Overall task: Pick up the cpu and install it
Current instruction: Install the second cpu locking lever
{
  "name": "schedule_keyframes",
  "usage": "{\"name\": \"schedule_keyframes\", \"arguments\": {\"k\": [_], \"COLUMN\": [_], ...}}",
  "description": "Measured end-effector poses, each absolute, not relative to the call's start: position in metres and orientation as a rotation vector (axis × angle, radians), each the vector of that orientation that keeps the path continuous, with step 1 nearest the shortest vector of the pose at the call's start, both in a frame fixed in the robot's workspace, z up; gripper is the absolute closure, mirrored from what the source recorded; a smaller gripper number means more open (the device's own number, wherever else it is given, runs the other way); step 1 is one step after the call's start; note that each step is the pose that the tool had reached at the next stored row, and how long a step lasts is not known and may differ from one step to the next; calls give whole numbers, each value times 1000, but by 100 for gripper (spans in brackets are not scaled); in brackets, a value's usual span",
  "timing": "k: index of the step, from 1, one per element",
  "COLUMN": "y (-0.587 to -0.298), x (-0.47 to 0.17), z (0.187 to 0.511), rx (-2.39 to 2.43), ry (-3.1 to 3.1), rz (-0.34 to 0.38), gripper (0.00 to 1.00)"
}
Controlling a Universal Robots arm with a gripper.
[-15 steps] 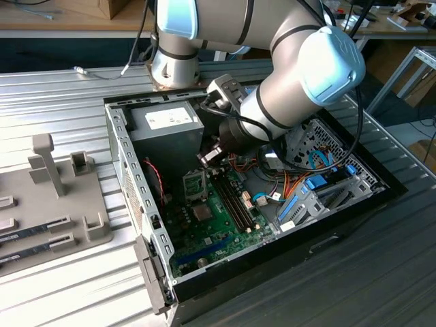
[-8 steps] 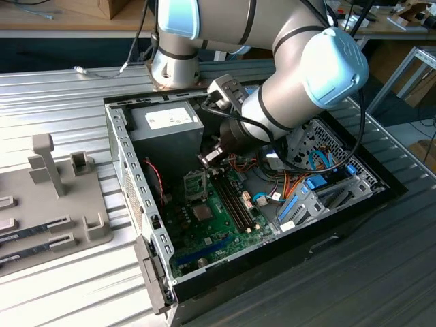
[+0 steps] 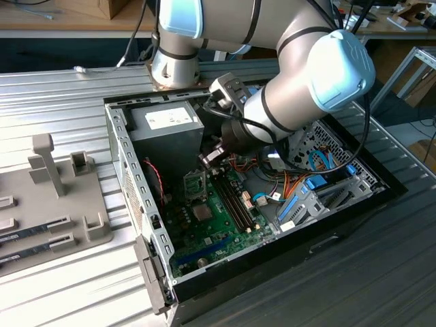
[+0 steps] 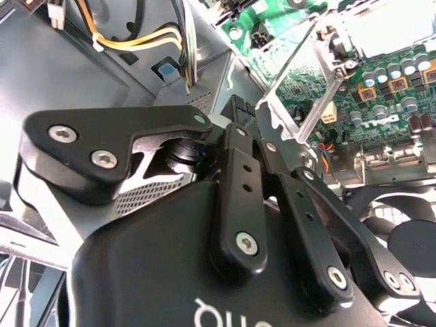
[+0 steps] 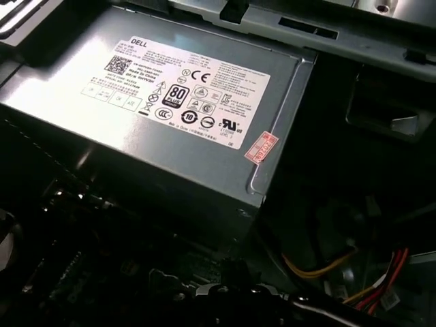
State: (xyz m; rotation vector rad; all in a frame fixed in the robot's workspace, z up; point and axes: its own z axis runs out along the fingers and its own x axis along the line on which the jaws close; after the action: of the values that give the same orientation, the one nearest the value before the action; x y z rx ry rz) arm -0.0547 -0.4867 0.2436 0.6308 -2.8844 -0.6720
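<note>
Cpu (image 4: pixel 381 27): 1, in open socket (image 3: pixel 195 185) or in hand cannot tell | hand (image 4: pixel 248 116): 1, grip shut, holding cannot tell

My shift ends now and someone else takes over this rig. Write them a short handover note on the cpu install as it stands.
Gripper: inside the open computer case, low over the motherboard, close above the processor socket and beside the power supply. It is shut.
Cpu: I cannot tell whether it is in the gripper or in the socket.
Done: the socket's metal retention frame stands raised in the second wrist view.
Left: cpu seating unconfirmed; frame not yet closed.
</note>
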Motion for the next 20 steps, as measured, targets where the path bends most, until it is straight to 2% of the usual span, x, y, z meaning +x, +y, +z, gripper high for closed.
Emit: {"name": "schedule_keyframes", "arguments": {"k": [7,20], "y": [-503,-516], "x": [-55,-55], "z": [244,244], "rx": [633,640], "ry": [-2884,-2882], "rz": [-674,-666], "gripper": [89,89]}}
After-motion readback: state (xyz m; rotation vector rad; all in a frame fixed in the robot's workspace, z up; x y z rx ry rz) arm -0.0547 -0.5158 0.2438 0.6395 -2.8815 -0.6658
